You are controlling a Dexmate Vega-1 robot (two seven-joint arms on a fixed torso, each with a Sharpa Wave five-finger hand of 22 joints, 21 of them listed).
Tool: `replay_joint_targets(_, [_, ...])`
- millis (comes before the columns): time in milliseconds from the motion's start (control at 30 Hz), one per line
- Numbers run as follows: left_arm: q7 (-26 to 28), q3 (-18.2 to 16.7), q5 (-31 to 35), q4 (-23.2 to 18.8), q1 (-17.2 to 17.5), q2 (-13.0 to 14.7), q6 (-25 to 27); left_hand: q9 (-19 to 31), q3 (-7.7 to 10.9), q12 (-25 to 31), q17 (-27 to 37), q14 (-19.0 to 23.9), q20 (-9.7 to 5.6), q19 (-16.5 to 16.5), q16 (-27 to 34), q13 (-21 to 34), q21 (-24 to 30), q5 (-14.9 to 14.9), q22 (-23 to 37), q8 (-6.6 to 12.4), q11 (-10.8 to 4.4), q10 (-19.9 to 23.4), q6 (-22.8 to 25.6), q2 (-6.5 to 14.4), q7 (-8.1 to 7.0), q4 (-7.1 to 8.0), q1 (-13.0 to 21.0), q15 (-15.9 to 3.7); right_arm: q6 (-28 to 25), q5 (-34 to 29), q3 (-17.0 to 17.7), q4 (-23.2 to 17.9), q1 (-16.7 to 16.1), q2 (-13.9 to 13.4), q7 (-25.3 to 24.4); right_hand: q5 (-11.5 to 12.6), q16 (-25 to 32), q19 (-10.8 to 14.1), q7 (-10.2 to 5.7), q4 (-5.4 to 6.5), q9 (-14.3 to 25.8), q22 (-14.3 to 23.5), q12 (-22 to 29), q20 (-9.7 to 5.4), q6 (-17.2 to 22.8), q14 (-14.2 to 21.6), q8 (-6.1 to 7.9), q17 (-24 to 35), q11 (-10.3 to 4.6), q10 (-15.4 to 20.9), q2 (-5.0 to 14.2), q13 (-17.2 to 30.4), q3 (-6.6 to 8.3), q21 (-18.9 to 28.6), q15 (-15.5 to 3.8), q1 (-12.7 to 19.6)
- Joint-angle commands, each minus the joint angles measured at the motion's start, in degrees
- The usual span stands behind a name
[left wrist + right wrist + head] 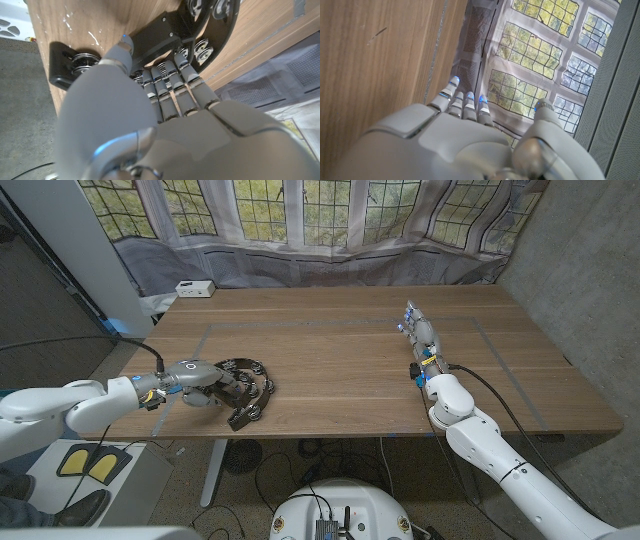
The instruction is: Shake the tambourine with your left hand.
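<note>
A black tambourine (251,386) with metal jingles lies near the table's front left edge. My left hand (196,383) is on its left side and is not yet closed on the rim. In the left wrist view the thumb presses the outside of the black frame (160,35) while the curled fingers (172,80) reach toward it. Whether the tambourine is off the wood, I cannot tell. My right hand (420,345) hovers on edge well above the right middle of the table, fingers straight and together, holding nothing; the right wrist view shows those fingers (465,100) pointing toward the window.
A small white box (194,288) sits at the table's back left corner. A faint taped rectangle (340,325) marks the tabletop. The front edge (300,436) runs close to the tambourine. Yellow and black pads lie on a white box at left.
</note>
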Motion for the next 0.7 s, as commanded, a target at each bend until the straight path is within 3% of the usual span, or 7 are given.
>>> replay_joint_targets(33, [3.7,7.7,-2.6,2.3,-4.4,1.5,1.1,0.1,-0.44,0.2,0.1,0.3,0.07,0.5,0.0,0.3,0.3,-0.1,0.2,0.09,0.31,0.4,0.4,0.2,0.18,0.00,0.6,-3.96,-0.5,-0.2,-0.2,0.0,0.3,-0.2,0.0,0.1,-0.4,0.6,0.08,-0.16,0.2,0.2,-0.2,0.06,0.0,0.3,0.10,0.1,0.00,0.4,0.26,0.1,-0.10,-0.1,0.17,0.3])
replay_joint_targets(400, [4.6,13.3,-4.8,3.2,-7.8,2.7,0.4,0.1,-0.88,0.4,0.2,1.4,0.02,1.4,0.3,0.3,0.6,-0.2,0.2,0.33,0.04,1.4,1.9,0.9,-0.07,-0.06,1.5,-4.38,-0.6,0.1,-0.4,0.7,0.6,0.3,0.0,0.1,-0.4,0.5,0.05,-0.14,0.2,0.2,-0.2,0.08,0.0,0.2,0.09,0.1,0.05,0.5,0.26,0.1,-0.17,-0.2,0.20,0.3])
replay_joint_targets(700, [2.6,15.3,-7.2,2.0,-9.0,3.9,3.6,0.2,-0.92,1.1,0.2,4.8,0.11,5.6,1.0,0.3,2.1,0.0,0.2,0.84,0.60,5.1,5.7,2.2,0.95,-1.25,6.5,-4.79,-0.1,0.4,-0.4,1.4,0.4,0.3,0.3,0.1,-0.4,0.5,0.00,-0.13,0.2,0.2,-0.2,0.17,0.0,0.2,0.10,0.1,0.08,0.5,0.26,0.1,-0.23,-0.2,0.25,0.2])
